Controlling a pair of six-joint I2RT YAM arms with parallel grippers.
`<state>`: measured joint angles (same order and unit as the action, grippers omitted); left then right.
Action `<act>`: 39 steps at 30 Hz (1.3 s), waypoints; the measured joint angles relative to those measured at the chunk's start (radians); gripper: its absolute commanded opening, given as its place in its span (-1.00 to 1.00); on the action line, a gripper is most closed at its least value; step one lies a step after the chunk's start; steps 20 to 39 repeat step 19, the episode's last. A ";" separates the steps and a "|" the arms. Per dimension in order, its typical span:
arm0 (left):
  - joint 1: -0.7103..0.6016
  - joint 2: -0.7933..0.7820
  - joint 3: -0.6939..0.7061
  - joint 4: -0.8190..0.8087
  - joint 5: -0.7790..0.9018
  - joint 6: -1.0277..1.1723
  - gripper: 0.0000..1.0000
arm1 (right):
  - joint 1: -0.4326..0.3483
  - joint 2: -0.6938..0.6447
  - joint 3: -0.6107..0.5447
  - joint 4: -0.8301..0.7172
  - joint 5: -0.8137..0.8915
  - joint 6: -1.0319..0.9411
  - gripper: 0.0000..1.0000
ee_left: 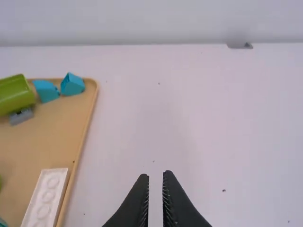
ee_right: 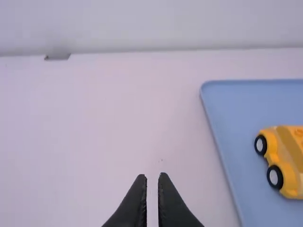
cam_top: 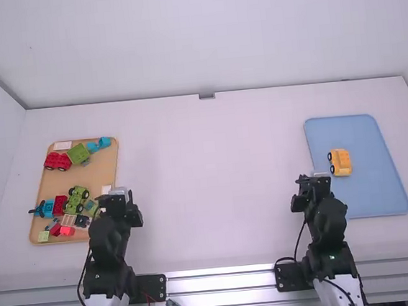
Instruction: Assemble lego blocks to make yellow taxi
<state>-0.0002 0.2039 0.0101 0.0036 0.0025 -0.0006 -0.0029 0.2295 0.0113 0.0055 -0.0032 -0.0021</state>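
Fingers of the black left gripper [cam_top: 114, 199] are a little bit apart, with nothing in between. The black right gripper [cam_top: 313, 180] has a small, empty gap too. A yellow block car with black wheels [cam_top: 340, 162] sits on a flat blue tray [cam_top: 371, 198], over on the right. Red, green, blue and white blocks lie on a tan tray [cam_top: 104, 170] on the left.

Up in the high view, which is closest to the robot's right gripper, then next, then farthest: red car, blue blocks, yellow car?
From the right gripper:
1. Yellow car, on the right, on the blue tray.
2. Blue blocks, left, tan tray's back corner.
3. Red car, farther left.
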 measured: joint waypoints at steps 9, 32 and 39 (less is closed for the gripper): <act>0.000 -0.123 0.000 0.000 0.000 0.000 -1.00 | 0.000 -0.129 0.000 0.000 0.000 0.000 -1.00; 0.000 -0.196 0.000 0.000 0.000 0.000 -1.00 | 0.000 -0.220 0.000 0.000 0.000 -0.001 -1.00; 0.000 -0.196 0.000 0.000 0.000 0.000 -1.00 | 0.000 -0.220 0.000 0.000 0.000 -0.001 -1.00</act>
